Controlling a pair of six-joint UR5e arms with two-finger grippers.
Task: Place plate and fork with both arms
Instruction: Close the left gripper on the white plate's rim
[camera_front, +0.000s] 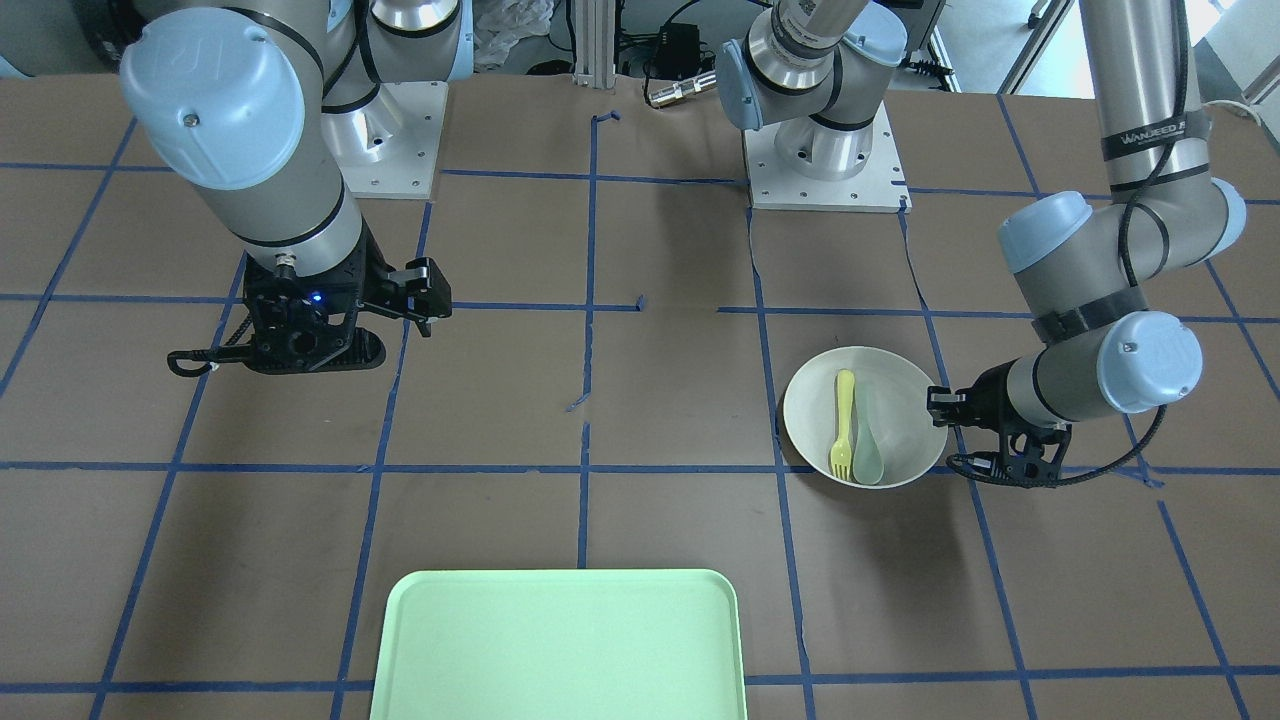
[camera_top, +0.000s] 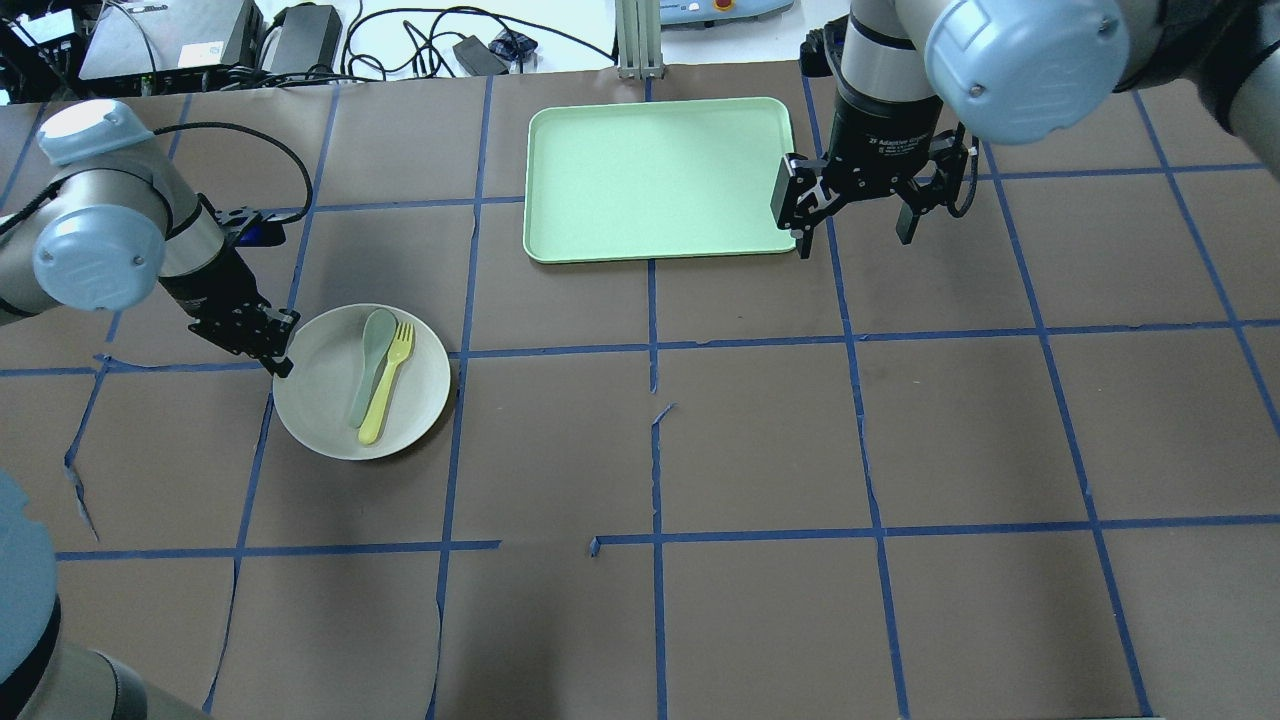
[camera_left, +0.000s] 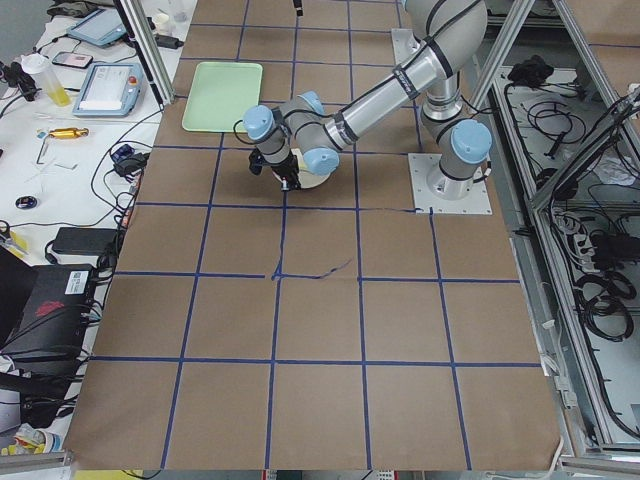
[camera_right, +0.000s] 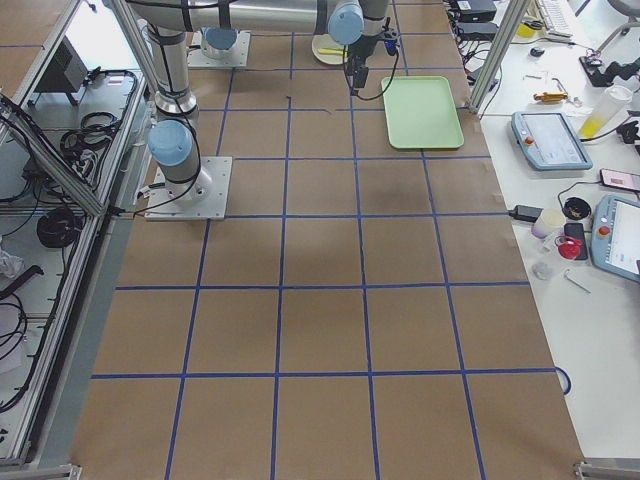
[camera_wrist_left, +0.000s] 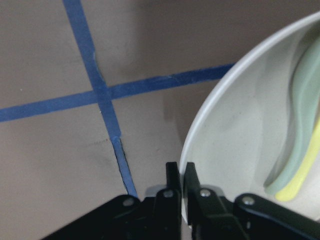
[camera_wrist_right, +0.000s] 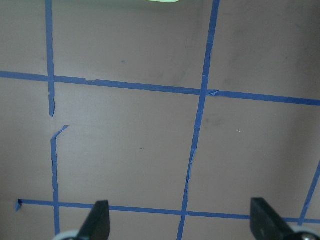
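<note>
The off-white plate (camera_top: 410, 410) sits on the table's left side in the overhead view. The yellow fork (camera_top: 385, 385) lies inside it beside a pale grey-green spoon (camera_top: 372, 360). My left gripper (camera_top: 280, 360) is at the plate's near-left rim. In the left wrist view my left gripper (camera_wrist_left: 181, 175) is shut on the rim of the plate (camera_wrist_left: 235, 140), with the fork (camera_wrist_left: 300, 182) at the right edge. My right gripper (camera_top: 853, 225) is open and empty, hanging above the table by the tray's right corner. The right wrist view shows my right gripper (camera_wrist_right: 182, 222) over bare table.
A mint-green tray (camera_top: 655, 180) lies at the far middle of the table, holding nothing. The brown table carries a grid of blue tape lines (camera_top: 655, 345). In the front-facing view the plate (camera_front: 810, 410) is right of centre and the tray (camera_front: 560, 650) is at the bottom.
</note>
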